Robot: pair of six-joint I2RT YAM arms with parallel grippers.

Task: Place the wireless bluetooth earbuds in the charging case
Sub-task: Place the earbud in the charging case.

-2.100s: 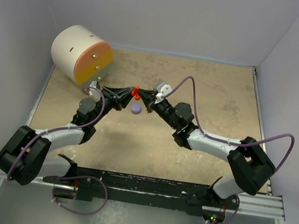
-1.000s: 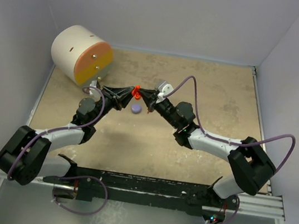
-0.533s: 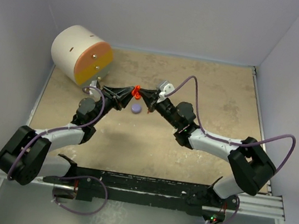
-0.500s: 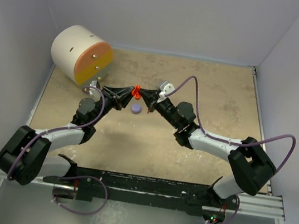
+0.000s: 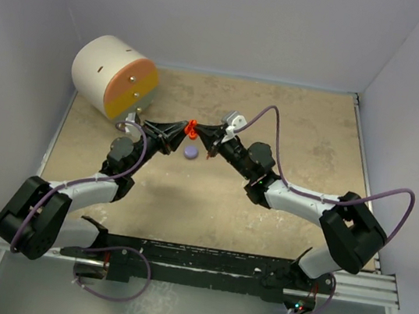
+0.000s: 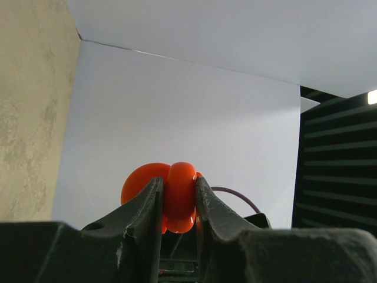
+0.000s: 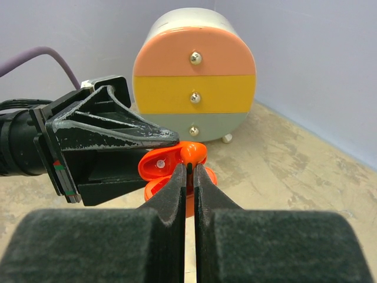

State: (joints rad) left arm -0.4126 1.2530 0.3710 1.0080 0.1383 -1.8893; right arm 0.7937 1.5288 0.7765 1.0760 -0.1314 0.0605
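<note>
My left gripper (image 5: pixel 181 131) is shut on an open red round charging case (image 5: pixel 191 129), held above the table; in the left wrist view the case (image 6: pixel 179 197) is edge-on between the jaws. My right gripper (image 5: pixel 204 134) meets it from the right, shut on a tiny red earbud (image 7: pixel 194 153). In the right wrist view the earbud sits at the open case's (image 7: pixel 158 167) rim, with the left gripper's fingers (image 7: pixel 118 127) behind it. The lavender earbuds and the other red one are out of view.
A small round lavender case (image 5: pixel 190 153) lies on the tan table just below the two grippers. A drum-shaped drawer unit (image 5: pixel 115 77) with orange, yellow and grey fronts stands at the back left; it also shows in the right wrist view (image 7: pixel 194 76). White walls enclose the table.
The right arm's wrist has shifted very slightly. Both grippers stay together at the red case.
</note>
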